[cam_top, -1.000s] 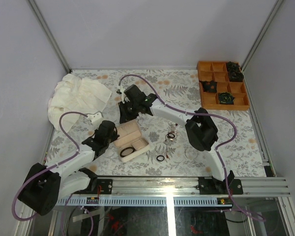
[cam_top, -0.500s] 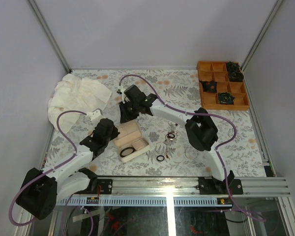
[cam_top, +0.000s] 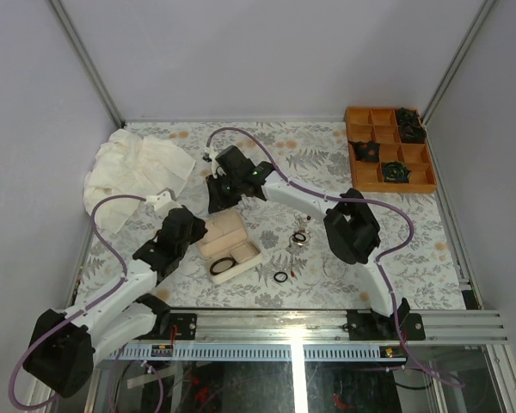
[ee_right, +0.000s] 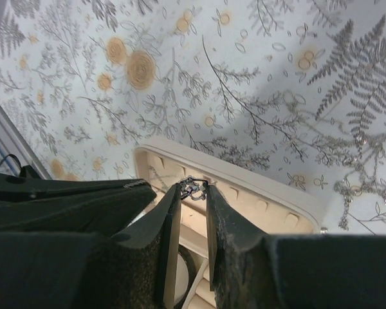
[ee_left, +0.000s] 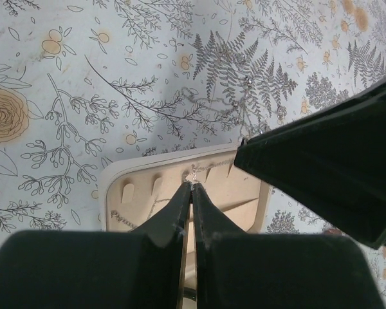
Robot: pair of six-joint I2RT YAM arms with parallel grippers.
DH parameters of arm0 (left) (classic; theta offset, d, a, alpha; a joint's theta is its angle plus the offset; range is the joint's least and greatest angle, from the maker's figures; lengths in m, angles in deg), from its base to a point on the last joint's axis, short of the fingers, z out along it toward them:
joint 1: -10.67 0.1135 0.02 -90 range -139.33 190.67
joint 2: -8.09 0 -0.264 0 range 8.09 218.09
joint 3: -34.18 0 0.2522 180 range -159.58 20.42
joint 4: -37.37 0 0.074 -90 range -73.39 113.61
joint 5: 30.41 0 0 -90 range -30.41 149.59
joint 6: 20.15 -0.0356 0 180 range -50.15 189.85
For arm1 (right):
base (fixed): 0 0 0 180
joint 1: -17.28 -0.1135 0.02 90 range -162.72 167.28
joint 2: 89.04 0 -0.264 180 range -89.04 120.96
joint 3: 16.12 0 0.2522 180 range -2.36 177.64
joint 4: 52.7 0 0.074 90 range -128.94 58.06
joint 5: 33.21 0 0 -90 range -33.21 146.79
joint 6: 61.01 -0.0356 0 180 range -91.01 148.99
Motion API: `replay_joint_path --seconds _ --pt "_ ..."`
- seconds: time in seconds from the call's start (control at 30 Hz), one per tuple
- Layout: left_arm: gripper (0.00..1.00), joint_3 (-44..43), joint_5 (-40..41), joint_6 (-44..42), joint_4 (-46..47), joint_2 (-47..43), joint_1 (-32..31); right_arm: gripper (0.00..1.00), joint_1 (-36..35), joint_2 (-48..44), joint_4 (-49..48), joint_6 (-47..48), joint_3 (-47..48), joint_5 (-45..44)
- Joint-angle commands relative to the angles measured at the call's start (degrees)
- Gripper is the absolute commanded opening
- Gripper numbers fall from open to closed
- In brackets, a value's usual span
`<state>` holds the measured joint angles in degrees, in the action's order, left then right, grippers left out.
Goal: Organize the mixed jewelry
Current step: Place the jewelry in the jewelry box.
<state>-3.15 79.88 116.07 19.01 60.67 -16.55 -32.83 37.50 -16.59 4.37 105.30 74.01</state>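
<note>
The beige jewelry box (cam_top: 234,243) lies open in the middle of the table, with a black ring (cam_top: 224,264) in its tray. My left gripper (ee_left: 192,185) is over the notched lid (ee_left: 135,187), shut on a thin silver chain (ee_left: 195,171) at its tips. More of that chain (ee_left: 121,219) drapes inside the lid. My right gripper (ee_right: 193,187) hangs over the lid's far edge (ee_right: 244,183), shut on a small dark filigree pendant (ee_right: 193,188). Loose silvery chains (ee_right: 373,170) lie on the cloth beyond. From above, a small jewelry cluster (cam_top: 299,237) and another black ring (cam_top: 280,277) sit right of the box.
An orange compartment tray (cam_top: 417,155) with dark rosettes stands at the back right. A crumpled cream cloth (cam_top: 136,169) lies at the back left. Both arms crowd the box's left and far sides, and the right arm's dark body (ee_left: 334,167) is close beside my left fingers.
The left arm's elbow has swung down and left while its gripper stayed at the box lid. The right gripper has hardly moved.
</note>
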Motion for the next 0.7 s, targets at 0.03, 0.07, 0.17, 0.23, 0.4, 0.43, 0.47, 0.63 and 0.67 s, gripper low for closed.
replay_joint_path --seconds 0.03,0.07,0.17,0.23,0.4,0.43,0.47,0.63,0.67 --pt "0.00 -1.62 0.32 -0.97 -1.70 -1.21 0.50 0.15 -0.42 1.37 0.89 0.39 7.33 2.03" --pt "0.00 -1.64 0.29 -0.96 -1.87 -1.53 0.50 0.15 -0.36 1.63 0.87 0.29 7.74 2.34" --pt "0.00 -1.54 0.37 -0.87 -2.52 -2.64 0.44 0.15 -0.43 2.21 0.65 -0.11 8.77 3.61" --pt "0.00 -1.49 0.48 -0.86 -3.05 -3.52 0.50 0.15 -0.42 2.63 0.56 -0.32 8.97 4.41" --pt "0.00 -1.57 0.44 -0.80 -4.30 -5.06 0.50 0.15 -0.74 2.65 -0.49 -0.85 8.35 5.81" --pt "0.00 -1.56 0.45 -0.78 -4.48 -5.36 0.46 0.15 -0.90 2.64 -0.54 -0.86 8.25 5.96" --pt "0.00 -1.50 0.49 -0.71 -4.67 -5.63 0.51 0.15 -1.02 2.59 -0.63 -0.84 8.15 5.96" --pt "0.00 -1.39 0.41 -0.69 -5.45 -6.96 0.50 0.15 -1.76 1.47 -1.91 -1.11 5.49 5.95" --pt "0.00 -1.41 0.32 -0.73 -5.73 -7.23 0.50 0.15 -1.89 1.25 -2.15 -1.20 5.02 5.91"
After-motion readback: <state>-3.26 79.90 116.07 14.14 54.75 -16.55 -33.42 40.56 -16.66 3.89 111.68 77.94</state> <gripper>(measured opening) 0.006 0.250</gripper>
